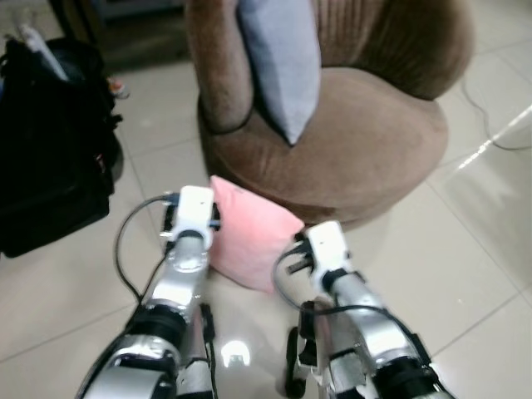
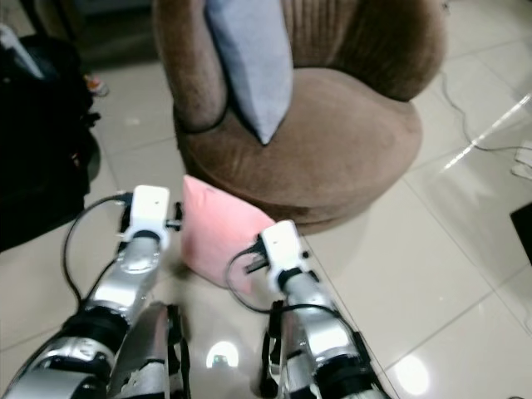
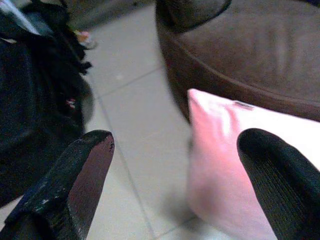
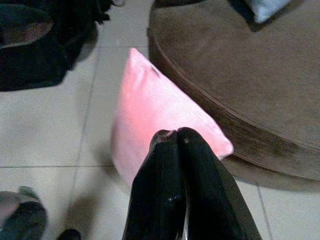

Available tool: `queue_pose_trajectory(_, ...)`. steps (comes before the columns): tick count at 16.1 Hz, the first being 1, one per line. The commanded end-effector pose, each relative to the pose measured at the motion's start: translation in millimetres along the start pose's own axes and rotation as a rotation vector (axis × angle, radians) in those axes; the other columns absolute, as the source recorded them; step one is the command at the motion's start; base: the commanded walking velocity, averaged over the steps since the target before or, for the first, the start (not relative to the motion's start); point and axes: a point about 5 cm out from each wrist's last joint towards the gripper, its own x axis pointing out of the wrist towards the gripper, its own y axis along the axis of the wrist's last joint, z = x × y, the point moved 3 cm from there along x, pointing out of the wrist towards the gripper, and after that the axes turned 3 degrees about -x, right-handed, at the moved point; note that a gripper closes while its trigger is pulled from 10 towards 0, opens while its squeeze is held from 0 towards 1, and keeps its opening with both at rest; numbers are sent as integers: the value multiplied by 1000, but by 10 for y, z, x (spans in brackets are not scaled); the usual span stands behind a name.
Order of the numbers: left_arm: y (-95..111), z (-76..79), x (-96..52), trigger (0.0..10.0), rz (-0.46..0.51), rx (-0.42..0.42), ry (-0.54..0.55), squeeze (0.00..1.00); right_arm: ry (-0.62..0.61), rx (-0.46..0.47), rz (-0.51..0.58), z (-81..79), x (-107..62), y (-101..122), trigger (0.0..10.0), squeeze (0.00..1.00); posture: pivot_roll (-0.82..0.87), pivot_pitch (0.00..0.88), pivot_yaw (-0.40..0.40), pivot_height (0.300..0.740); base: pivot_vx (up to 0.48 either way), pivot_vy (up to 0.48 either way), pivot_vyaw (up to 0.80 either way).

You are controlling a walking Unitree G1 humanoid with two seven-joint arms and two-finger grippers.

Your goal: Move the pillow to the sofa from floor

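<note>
The pink pillow point(image 1: 249, 237) stands on edge on the tiled floor point(image 1: 465, 266), leaning against the base of the brown sofa point(image 1: 366, 141), not yet lifted. A grey cushion point(image 1: 283, 58) is already propped against the sofa's backrest, and a black bag point(image 1: 50, 150) sits on the floor off to the robot's left, well apart from the pillow. The left hand point(image 3: 175, 165) is spread wide, one finger in front of the pillow's face and the other out over bare tile, so the pillow's left edge lies in the gap. The right hand point(image 4: 175, 142) has its fingers pressed together, empty, hovering just short of the pillow's lower right part. Judged by appearance, the pillow is light, soft and compressible (plush cover, unlikely to slip), not fragile, and would sag if pinched at a corner. The best hold appears to be a pinch across the upright left edge or upper corner, with the right hand supporting the opposite side before raising it onto the seat.
</note>
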Motion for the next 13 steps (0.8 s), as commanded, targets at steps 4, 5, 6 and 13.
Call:
queue_pose_trajectory(4,-87,47,-39,10000,-35,1,7,0,-17,1,-19,65,-63,-72,10000,0,-18,268,-85,633,409,-143,0)
queue_pose_trajectory(5,-77,46,-44,10000,-23,-16,10,0,-15,2,-20,61,-63,-73,10000,0,-17,268,-85,633,450,0,0)
queue_pose_trajectory(6,-61,33,-49,10000,-8,-25,23,0,-14,2,-21,60,-64,-75,10000,0,-17,269,-85,633,0,0,0)
queue_pose_trajectory(13,-54,13,-40,10000,-14,-16,34,0,-30,-21,2,110,-50,-11,10000,0,-13,272,-85,623,0,0,0)
